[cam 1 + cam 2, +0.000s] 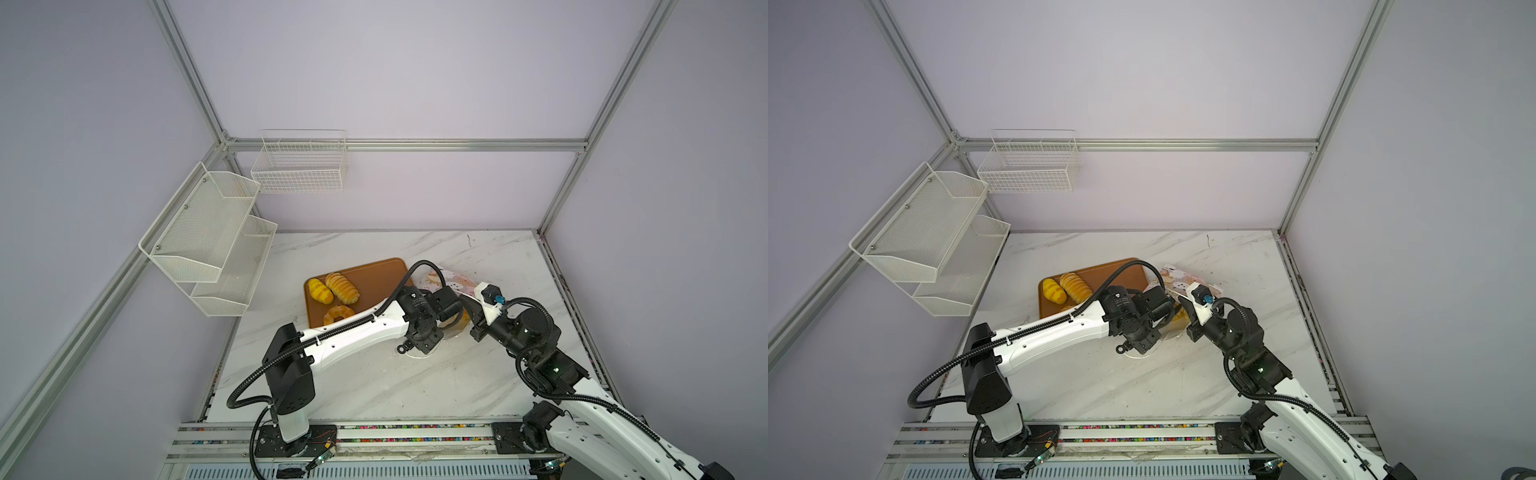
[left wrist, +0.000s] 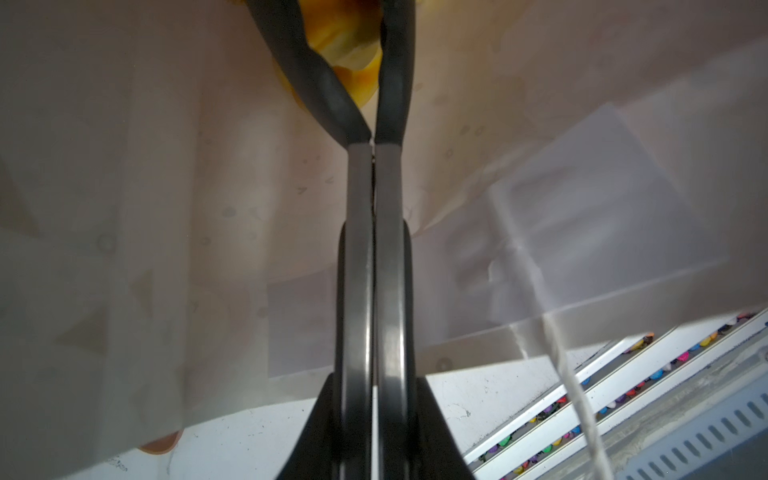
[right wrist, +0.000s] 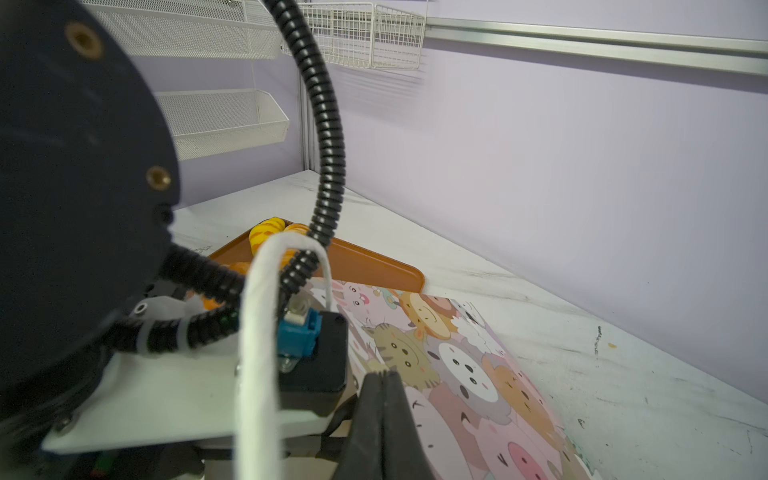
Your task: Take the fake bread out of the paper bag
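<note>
One piece of fake bread (image 2: 353, 70), golden yellow, sits deep inside the paper bag (image 3: 457, 374), and the left tool (image 2: 345, 16) is closed narrow on it, its fingertips bowed round the soft crust; the arm reaches in through the mouth because the piece lies at the closed end. The bag lies on its side toward the far edge of the desk (image 1: 374, 390), right of the middle, printed face up, white walls around the left tool. Lying flat it would sag shut, so the right tool (image 3: 384, 376), jaws pressed together, seems to pinch the upper wall near the mouth and hold it up, giving the other arm room. A white cord handle (image 3: 257, 332) loops loose over the left wrist and could snag as the arm backs out, I judge. Just beside the bag, on the side toward the desk's left edge, a brown tray (image 1: 374, 278) carries two ridged loaves (image 1: 342, 287) and a ring doughnut (image 1: 338, 314), likely the landing place. How many pieces remain in the bag cannot be told; the step in hand looks like drawing this one out
</note>
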You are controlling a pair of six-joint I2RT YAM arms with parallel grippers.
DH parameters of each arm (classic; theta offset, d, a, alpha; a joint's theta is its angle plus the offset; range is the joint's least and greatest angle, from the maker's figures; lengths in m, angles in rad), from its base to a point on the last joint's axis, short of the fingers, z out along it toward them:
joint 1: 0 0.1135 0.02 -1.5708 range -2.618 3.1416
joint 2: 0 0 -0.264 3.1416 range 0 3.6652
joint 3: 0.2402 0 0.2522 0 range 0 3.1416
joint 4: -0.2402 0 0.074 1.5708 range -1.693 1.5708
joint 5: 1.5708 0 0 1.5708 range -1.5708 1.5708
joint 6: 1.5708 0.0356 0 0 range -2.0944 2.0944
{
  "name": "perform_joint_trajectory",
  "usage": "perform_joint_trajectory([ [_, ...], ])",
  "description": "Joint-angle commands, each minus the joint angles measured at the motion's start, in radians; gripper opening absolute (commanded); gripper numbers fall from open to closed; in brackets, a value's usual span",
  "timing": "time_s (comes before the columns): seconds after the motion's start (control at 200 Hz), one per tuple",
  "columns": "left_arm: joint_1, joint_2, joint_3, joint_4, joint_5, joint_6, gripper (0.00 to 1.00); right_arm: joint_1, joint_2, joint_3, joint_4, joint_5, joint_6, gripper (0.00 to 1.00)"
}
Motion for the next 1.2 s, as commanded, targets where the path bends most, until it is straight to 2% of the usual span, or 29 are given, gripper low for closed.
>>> perform_joint_trajectory([
  [0.0,0.017,0.016,0.121,0.085,-0.028,-0.020,0.00,0.002,-0.010,0.014,0.050,-0.057,0.014,0.00],
  [0.17,0.023,0.030,0.133,0.135,-0.063,-0.026,0.00,0.002,-0.012,0.004,0.053,-0.064,0.016,0.00],
  [0.58,0.062,-0.039,0.050,0.266,0.093,-0.121,0.00,0.002,-0.013,-0.008,0.082,-0.067,0.023,0.00],
  [0.675,0.072,-0.044,0.056,0.266,0.127,-0.157,0.00,0.001,-0.007,-0.009,0.086,-0.067,0.027,0.00],
  [0.9,0.094,-0.028,0.027,0.248,0.126,-0.194,0.00,0.002,-0.002,-0.010,0.094,-0.057,0.038,0.00],
  [1.195,0.107,0.018,0.120,0.119,0.183,-0.200,0.00,0.002,0.018,-0.002,0.070,-0.016,0.039,0.00],
])
